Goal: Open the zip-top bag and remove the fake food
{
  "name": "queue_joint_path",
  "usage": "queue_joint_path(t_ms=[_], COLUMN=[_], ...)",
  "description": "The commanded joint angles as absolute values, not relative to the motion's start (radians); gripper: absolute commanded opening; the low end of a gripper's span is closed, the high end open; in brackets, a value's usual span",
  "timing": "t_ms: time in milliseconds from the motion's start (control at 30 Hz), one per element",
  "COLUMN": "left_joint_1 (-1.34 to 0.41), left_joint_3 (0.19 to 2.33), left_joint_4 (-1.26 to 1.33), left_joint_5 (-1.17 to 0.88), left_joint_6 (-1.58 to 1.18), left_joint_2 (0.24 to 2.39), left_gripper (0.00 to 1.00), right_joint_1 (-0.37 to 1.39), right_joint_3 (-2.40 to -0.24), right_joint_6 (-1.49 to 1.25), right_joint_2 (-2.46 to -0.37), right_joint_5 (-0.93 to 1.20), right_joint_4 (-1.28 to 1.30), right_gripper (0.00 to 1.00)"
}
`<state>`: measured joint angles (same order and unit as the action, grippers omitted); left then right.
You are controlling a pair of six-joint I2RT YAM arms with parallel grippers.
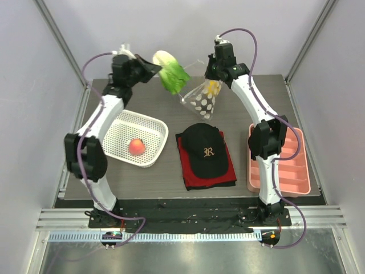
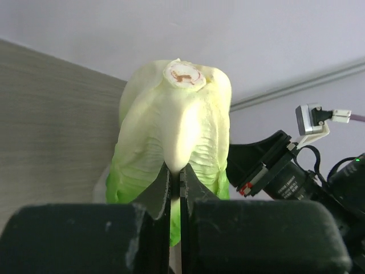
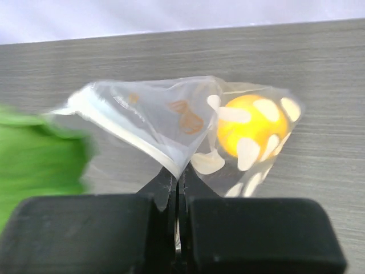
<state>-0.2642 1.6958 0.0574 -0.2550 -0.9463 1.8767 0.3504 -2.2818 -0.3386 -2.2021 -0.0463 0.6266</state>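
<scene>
Right wrist: the limp, probably slippery zip-top bag point(image 3: 165, 114) is being clamped at its zip strip by the right gripper point(image 3: 177, 177).

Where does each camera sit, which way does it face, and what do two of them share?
Top: fixed above and behind the arms, facing down on the table; both arms show, bases at the bottom.
Left wrist: on the left arm, facing along the left gripper at the vegetable it pinches.
Right wrist: on the right arm, facing past the right gripper at the bag it pinches.
Shared: top and right wrist both show the bag.
</scene>
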Motion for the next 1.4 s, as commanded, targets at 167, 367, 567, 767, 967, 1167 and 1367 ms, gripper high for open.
queue_joint_path(t_ms=[167, 367, 567, 767, 967, 1167, 1367], left_joint_1=[-0.028, 0.029, 0.153, 0.126, 0.009, -0.230, -0.370], left_joint_3=[1.296, 1.157, 1.111, 1.203, 1.199, 1.463, 1.777], left_joint_4=[-0.295, -0.497, -0.390, -0.475, -0.424, -0.143, -0.101], left_joint_5=[-0.199, -0.049, -0.106, -0.045, 0.031, -0.274, -0.423], left_joint_6=[-0.928, -1.012, -1.019, -0.899, -0.862, -0.770, -0.822], left_joint_2=[1.346, 1.310, 1.433, 1.497, 1.390, 1.575, 1.831], left_gripper=[0.00, 0.00, 0.00, 0.94, 0.70, 0.44, 0.01], right_joint_1=[0.348, 0.350, 0.351, 0.353, 0.370, 0.387, 0.391], right_joint_3=[-2.333, -2.316, -2.318, -2.313, -2.321, -2.315, -2.342], right_joint_6=[-0.319, -0.324, -0.337, -0.371, -0.374, -0.373, -0.396], right_joint_2=[-2.217, -2.204, -2.200, -2.198, -2.192, -2.187, -2.194], right_joint_5=[-0.025, -0.014, 0.034, 0.060, 0.066, 0.066, 0.055], right_joint_4=[0.604, 0.604, 0.604, 0.603, 0.614, 0.617, 0.630], right_gripper=[0.01, 0.02, 0.01, 0.01, 0.01, 0.02, 0.02])
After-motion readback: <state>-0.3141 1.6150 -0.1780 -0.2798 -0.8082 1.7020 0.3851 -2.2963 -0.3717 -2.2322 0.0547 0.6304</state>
